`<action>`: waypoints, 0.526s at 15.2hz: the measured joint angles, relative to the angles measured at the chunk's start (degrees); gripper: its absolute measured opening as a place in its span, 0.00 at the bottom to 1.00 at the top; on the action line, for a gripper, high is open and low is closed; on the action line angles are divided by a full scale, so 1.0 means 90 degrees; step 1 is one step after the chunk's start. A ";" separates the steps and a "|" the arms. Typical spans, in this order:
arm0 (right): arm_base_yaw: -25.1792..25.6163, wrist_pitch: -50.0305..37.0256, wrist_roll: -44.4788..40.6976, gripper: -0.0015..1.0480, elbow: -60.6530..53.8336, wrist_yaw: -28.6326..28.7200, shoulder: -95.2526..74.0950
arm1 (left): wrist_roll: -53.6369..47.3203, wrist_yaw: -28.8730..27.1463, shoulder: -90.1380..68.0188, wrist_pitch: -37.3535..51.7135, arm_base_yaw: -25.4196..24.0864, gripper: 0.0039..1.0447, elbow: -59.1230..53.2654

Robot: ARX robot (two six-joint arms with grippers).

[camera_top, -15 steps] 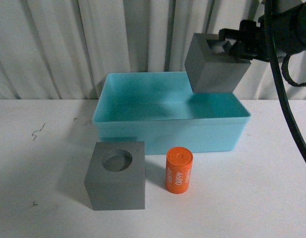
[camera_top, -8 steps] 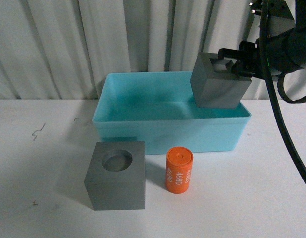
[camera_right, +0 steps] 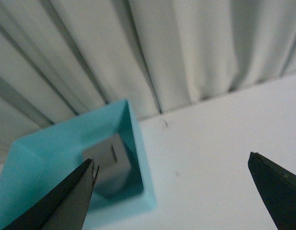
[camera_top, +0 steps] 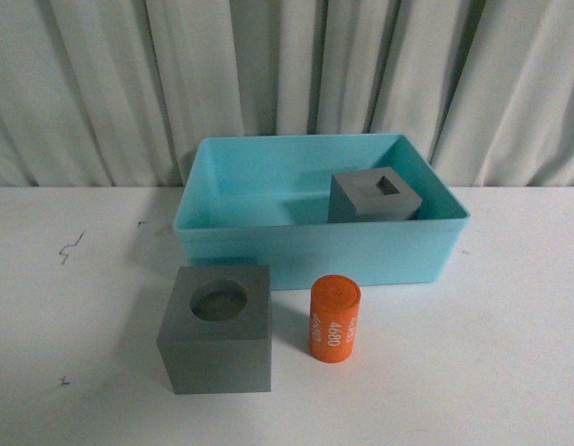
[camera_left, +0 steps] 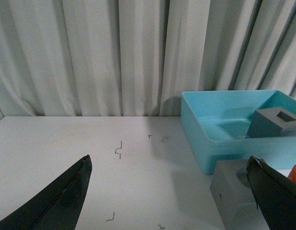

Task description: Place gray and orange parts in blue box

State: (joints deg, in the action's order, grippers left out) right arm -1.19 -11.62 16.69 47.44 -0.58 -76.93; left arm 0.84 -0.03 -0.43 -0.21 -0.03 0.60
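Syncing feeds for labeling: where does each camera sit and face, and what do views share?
Front view: robot's body, facing the blue box and curtain; no arm shows.
Left wrist view: left arm, low over the table, facing the box; open left tool shows.
Right wrist view: right arm, facing the box's corner; open right tool shows.
Shared: the box; front and left wrist show the square-hole gray cube inside.

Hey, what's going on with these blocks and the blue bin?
A two-armed robot is sorting parts into the blue box. The gray cube with the square hole sits inside it, on the right side. The gray cube with the round hole and the orange cylinder stand on the table in front of the box. The left claw and the right claw are open and empty.
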 joint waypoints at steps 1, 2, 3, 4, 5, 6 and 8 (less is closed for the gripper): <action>0.0063 0.0180 0.0036 0.94 -0.0257 0.0017 0.0318 | 0.0000 0.0000 0.0000 0.0000 0.0000 0.94 0.0000; 0.0141 0.0495 0.0100 0.94 -0.0629 0.0019 0.0787 | 0.0000 0.0000 0.0000 0.0000 0.0000 0.94 0.0000; 0.0155 0.0729 0.0126 0.94 -0.0865 0.0005 0.1093 | 0.0000 0.0000 0.0000 0.0000 0.0000 0.94 0.0000; 0.0175 0.1093 0.0170 0.94 -0.1200 -0.0061 0.1532 | 0.0000 0.0000 0.0000 0.0002 0.0000 0.94 0.0000; 0.0175 0.1282 0.0180 0.94 -0.1404 -0.0058 0.1797 | 0.0000 0.0000 0.0000 0.0000 0.0000 0.94 0.0000; 0.0170 0.1416 0.0197 0.94 -0.1569 -0.0061 0.2030 | 0.0000 0.0000 0.0000 0.0000 0.0000 0.94 0.0000; 0.0168 0.0969 0.0151 0.92 -0.1841 -0.0049 0.2431 | 0.0000 0.0002 0.0000 0.0002 0.0000 0.94 0.0000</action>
State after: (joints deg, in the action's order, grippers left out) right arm 0.32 -2.90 18.04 30.87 -1.02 -55.05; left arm 0.84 -0.01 -0.43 -0.19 -0.03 0.60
